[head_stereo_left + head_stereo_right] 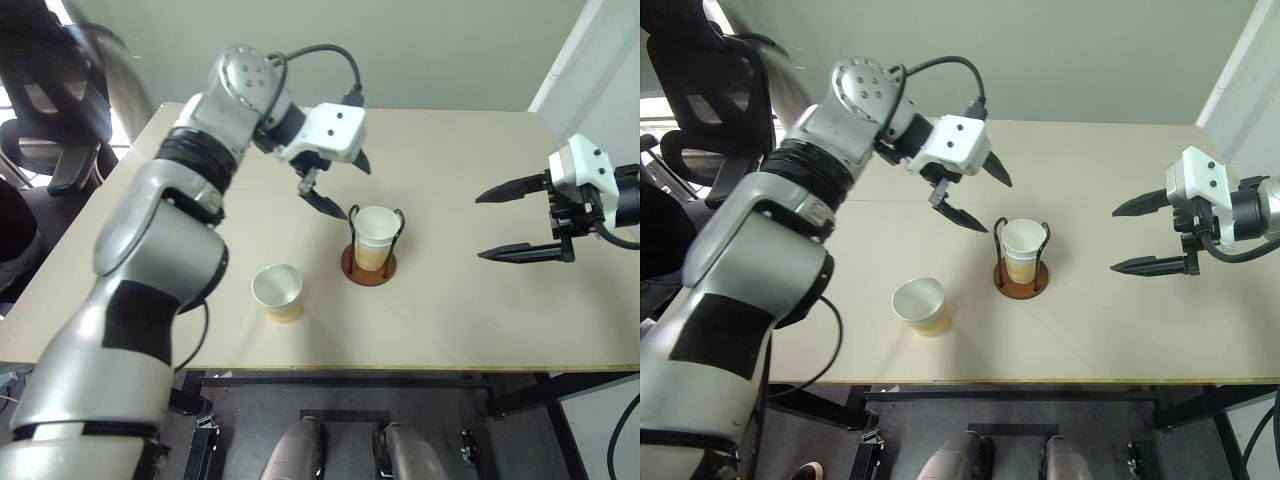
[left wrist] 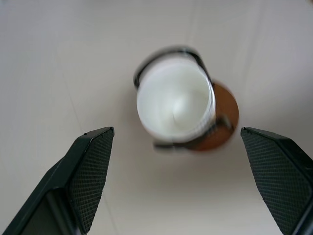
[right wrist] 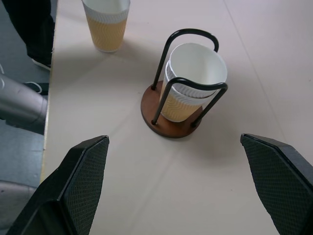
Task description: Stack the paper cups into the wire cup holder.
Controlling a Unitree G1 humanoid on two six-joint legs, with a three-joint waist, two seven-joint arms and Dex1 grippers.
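Table (image 1: 470, 330) is the biggest thing I see, pale and mostly bare, with wide room between my two claws. Its near edge runs close behind the loose cup (image 1: 278, 292), so I would lift that one straight up, not drag it back.

My left claw (image 1: 335, 182) hangs spread wide and empty, just above and to the near-left of the holder (image 1: 368, 266). My right claw (image 1: 510, 222) is also wide apart and empty, well off to the holder's far side, with nothing between them.

I judge the job about two thirds done: two nested cups (image 3: 195, 81) sit inside the wire loops, rims stepped one above the other. One cup is left, standing upright to the left of my left claw, near the holder but apart from it.
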